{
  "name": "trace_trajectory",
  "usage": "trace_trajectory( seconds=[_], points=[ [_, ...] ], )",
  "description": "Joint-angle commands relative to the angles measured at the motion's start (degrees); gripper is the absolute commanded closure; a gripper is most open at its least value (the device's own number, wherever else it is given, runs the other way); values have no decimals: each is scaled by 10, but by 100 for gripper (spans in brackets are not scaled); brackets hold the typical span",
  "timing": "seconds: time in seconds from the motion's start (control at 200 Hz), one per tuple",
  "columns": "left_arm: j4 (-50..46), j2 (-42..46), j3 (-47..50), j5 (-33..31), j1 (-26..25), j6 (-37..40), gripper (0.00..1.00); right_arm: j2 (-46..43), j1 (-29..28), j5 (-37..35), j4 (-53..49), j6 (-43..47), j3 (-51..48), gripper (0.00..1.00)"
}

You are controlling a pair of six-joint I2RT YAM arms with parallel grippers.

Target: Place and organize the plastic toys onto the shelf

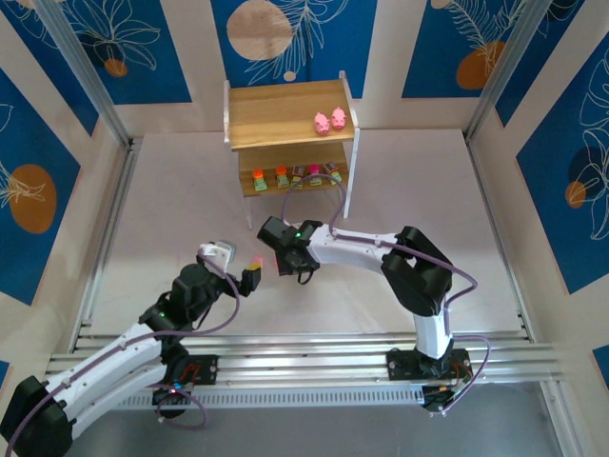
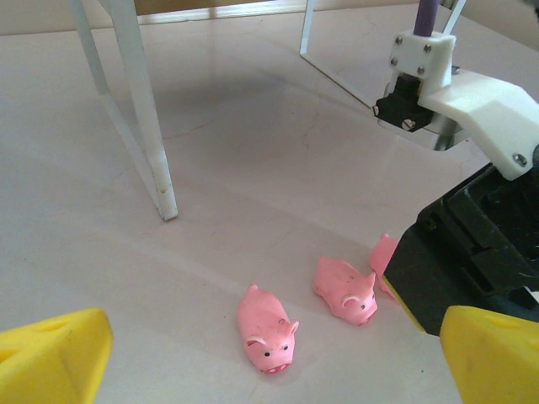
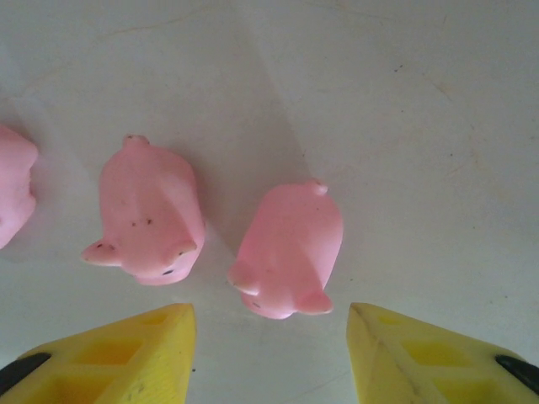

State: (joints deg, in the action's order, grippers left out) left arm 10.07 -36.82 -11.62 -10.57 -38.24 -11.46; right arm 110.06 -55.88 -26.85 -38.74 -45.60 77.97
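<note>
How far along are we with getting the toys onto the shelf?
Done: two pink pigs sit on the top board of the shelf, and five blocky pieces line the lower board. In hand: nothing is gripped yet; the right claw is open just short of one pig on the table. Left: three pigs, that one included, lie on the table to be shelved.

Pale table [image 1: 171,219], shelf [image 1: 285,114] and three pink pigs [image 2: 344,289] on it

we note the shelf [image 1: 276,114] at the far side of the table [image 1: 457,248]: two pink pigs [image 1: 330,121] on its top board, five green-based pieces [image 1: 295,176] in a row below. left gripper [image 1: 251,273] and right gripper [image 1: 284,259] hang close together in front of it.
</note>
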Motion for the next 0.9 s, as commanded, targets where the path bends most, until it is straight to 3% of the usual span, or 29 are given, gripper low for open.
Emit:
trace_trajectory(
  seconds=[0.0,0.895],
  points=[
    [7,6,1,-6,6,1,0,13,7,11,2,-4,-6,50],
    [7,8,1,-6,7,1,0,17,27,-12,-27,53,5,54]
  ],
)
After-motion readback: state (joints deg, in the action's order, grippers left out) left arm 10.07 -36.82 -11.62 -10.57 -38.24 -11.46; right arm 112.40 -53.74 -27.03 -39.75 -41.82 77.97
